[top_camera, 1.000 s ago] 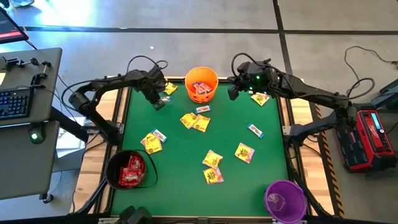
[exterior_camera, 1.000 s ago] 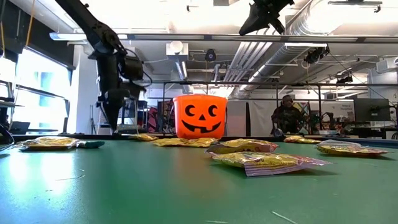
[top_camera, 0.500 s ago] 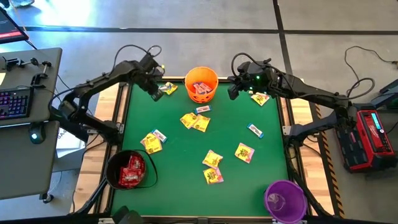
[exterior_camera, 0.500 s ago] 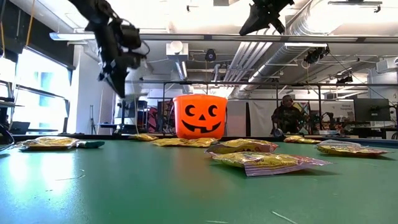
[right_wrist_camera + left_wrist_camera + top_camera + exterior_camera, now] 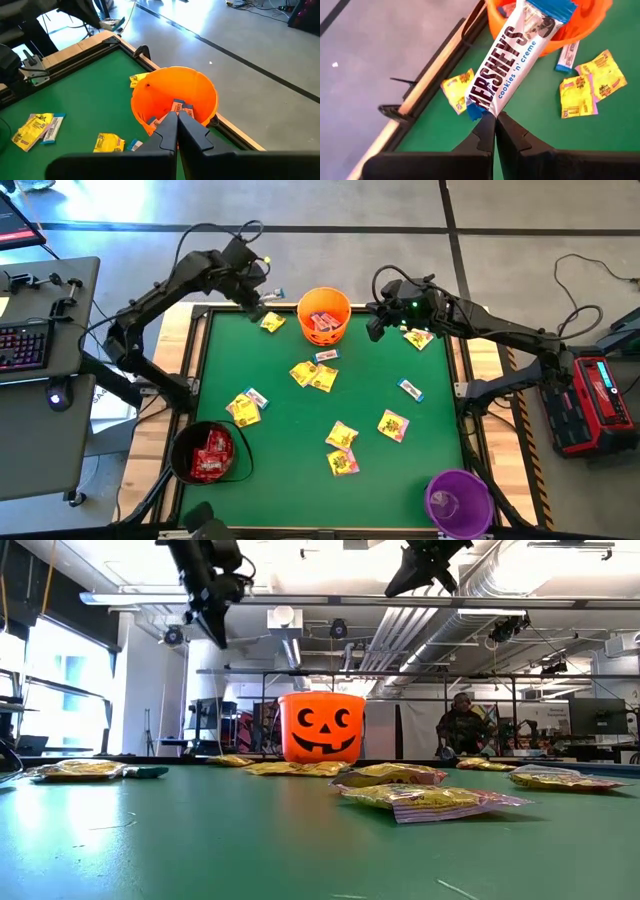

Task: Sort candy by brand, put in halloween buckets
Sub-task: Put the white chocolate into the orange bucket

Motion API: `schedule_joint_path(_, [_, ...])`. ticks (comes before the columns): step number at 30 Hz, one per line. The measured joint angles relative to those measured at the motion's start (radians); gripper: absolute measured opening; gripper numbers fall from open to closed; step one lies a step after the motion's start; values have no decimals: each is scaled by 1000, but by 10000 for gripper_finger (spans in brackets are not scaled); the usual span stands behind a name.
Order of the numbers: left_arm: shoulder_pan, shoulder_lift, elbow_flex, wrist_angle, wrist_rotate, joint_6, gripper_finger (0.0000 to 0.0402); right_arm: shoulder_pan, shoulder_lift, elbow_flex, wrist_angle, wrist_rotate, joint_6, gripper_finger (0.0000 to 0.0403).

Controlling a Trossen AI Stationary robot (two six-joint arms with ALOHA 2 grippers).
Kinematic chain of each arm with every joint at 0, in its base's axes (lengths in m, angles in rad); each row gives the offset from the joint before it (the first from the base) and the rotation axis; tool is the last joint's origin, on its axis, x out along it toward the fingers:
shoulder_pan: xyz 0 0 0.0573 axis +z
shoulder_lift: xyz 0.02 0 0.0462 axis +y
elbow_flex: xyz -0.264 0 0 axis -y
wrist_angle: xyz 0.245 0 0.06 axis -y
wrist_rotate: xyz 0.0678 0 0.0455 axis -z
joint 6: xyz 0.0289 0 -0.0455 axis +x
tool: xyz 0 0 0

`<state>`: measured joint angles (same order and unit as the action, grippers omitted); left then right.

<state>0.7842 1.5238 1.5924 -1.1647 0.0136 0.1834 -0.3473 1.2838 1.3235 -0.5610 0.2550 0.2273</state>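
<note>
left gripper: clamped on white-blue candy bar — raised near table's far-left corner, beside orange bucket
right gripper: jaws closed, empty — held just right of orange bucket

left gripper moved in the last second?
Yes. The left gripper, shut on a white candy bar, rose and shifted toward the table's far edge, left of the orange bucket.

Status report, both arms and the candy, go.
Left gripper shut on Hershey's cookies n creme bar, raised near orange bucket. Right gripper shut, empty, just right of that bucket. Nothing in the way.
</note>
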Motion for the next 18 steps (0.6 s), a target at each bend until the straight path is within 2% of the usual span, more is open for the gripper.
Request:
schedule_joint_path(10, [-50, 143, 206, -26, 0, 53, 0, 0, 0, 0, 0, 0, 0, 0])
schedule_joint_path(18, [-112, 240, 298, 9, -31, 42, 0, 0, 0, 0, -6, 0, 0, 0])
